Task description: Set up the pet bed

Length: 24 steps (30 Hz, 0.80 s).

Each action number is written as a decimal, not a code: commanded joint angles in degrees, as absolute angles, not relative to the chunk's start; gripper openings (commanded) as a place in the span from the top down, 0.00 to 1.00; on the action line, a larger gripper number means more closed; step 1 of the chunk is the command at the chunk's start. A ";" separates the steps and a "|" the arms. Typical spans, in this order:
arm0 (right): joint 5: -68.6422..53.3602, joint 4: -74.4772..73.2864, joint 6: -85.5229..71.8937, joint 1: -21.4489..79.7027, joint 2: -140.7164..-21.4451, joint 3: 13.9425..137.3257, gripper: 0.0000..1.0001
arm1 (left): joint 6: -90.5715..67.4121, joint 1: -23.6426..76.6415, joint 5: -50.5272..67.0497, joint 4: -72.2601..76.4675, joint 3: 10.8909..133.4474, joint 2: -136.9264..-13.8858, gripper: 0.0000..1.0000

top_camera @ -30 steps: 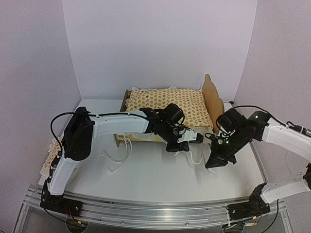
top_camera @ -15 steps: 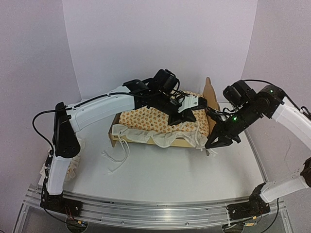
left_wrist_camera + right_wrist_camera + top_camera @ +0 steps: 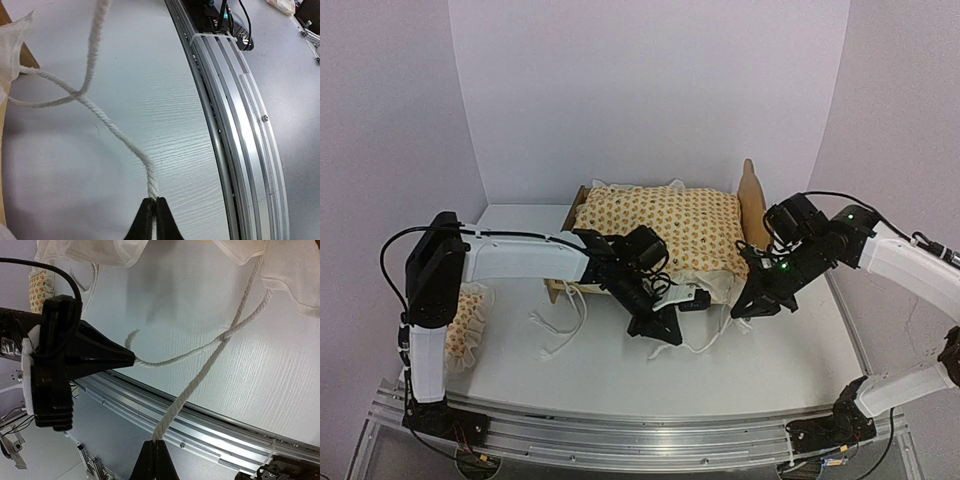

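Observation:
The pet bed stands at the back of the table, its scalloped headboard (image 3: pixel 752 203) on the right. The cream orange-patterned cushion (image 3: pixel 665 225) lies on it and hides the base panel. My left gripper (image 3: pixel 658 333) is low over the table in front of the bed, shut on a white tie cord (image 3: pixel 115 131). My right gripper (image 3: pixel 741 309) is near the bed's front right corner, shut on a second tie cord (image 3: pixel 200 385). In the right wrist view the two cords cross (image 3: pixel 225 337) and the left gripper (image 3: pixel 127 359) shows at the left.
The small matching pillow (image 3: pixel 460 320) lies at the table's left edge. More loose tie cords (image 3: pixel 563 322) trail on the table in front of the bed's left end. The aluminium rail (image 3: pixel 620 430) runs along the near edge.
My left gripper, raised over the cushion half a second ago, has come forward over the table in front of the bed. My right gripper moved slightly up. The bed and cushion have barely moved.

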<state>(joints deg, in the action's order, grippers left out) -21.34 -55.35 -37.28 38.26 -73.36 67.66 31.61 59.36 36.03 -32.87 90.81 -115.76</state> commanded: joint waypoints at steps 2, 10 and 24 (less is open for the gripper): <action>-21.48 -46.22 -42.35 38.01 -71.07 64.86 1.00 | 26.51 59.91 39.59 -21.05 92.06 -116.80 0.40; -22.55 -41.37 -42.14 38.03 -72.36 63.41 1.00 | 35.52 58.98 38.94 -19.60 93.41 -114.14 0.24; -23.80 -38.43 -41.20 38.03 -72.83 62.98 1.00 | 27.05 59.15 46.37 -2.85 94.76 -120.64 0.49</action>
<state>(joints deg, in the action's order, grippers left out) -22.57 -40.41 -41.60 38.26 -73.28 63.57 28.88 58.94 43.07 -7.67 93.30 -119.72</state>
